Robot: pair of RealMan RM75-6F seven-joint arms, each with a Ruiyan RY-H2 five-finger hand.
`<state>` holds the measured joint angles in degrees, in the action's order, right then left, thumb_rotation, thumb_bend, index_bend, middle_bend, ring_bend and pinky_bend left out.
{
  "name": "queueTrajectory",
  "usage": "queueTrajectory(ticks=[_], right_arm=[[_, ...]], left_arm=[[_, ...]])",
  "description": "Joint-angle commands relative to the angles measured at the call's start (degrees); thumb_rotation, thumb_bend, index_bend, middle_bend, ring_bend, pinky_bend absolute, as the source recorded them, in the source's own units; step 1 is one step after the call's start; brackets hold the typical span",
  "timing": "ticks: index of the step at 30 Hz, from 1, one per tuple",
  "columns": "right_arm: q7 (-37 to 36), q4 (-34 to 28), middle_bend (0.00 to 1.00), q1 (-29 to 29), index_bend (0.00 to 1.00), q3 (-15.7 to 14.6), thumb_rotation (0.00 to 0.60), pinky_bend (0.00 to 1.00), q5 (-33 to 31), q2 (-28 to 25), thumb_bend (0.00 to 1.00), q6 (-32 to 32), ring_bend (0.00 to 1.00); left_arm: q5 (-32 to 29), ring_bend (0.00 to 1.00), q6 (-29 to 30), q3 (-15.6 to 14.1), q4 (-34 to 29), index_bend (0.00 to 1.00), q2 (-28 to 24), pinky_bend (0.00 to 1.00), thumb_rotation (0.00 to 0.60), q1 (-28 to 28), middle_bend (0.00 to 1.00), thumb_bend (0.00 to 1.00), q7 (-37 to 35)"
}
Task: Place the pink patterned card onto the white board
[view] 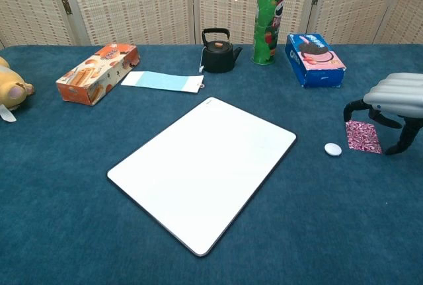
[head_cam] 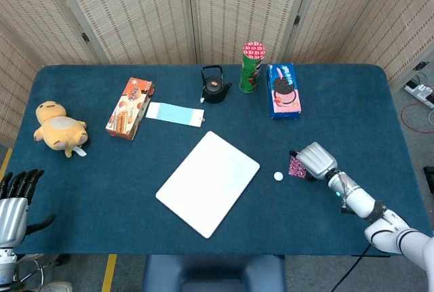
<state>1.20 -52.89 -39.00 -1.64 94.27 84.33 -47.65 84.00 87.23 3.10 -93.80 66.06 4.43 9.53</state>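
We had the right hand (view: pixel 395 98) poised over the pink patterned card (view: pixel 363 135), fingers apart and holding nothing, the card lying flat right of the white board (view: pixel 201 169), so a clean edge pinch seemed wisest.

"Where is the pink patterned card (view: pixel 362 135)?"

"It lies flat on the blue table, at the right side of the chest view. It is small, dark pink with tiny white marks. In the head view a bit of it is hidden; most of it shows, right of the middle."

"And the white board (head_cam: pixel 208 183)?"

"It is big, flat and plain white, with round corners. It sits turned at a slant in the middle of both views, well apart from the card."
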Motion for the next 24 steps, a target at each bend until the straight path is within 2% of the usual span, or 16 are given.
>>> queueTrajectory(ticks=[1, 24], right_arm=[[-1.00, 1.44, 0.78, -0.50, 0.26, -0.39, 0.539, 0.80, 0.21, 0.99, 0.05, -0.36, 0.96], [-2.57, 4.68, 0.78, -1.57, 0.27, -1.63, 0.546, 0.80, -0.97, 2.63, 0.05, -0.51, 0.96]], left_arm=[[0.03, 0.12, 0.00, 0.01, 0.03, 0.13, 0.00, 0.05, 0.600, -0.01, 0.16, 0.15, 0.01], [-0.14, 0.12, -0.13, 0.18, 0.40, 0.13, 0.23, 0.05, 0.600, -0.13, 0.16, 0.15, -0.15]])
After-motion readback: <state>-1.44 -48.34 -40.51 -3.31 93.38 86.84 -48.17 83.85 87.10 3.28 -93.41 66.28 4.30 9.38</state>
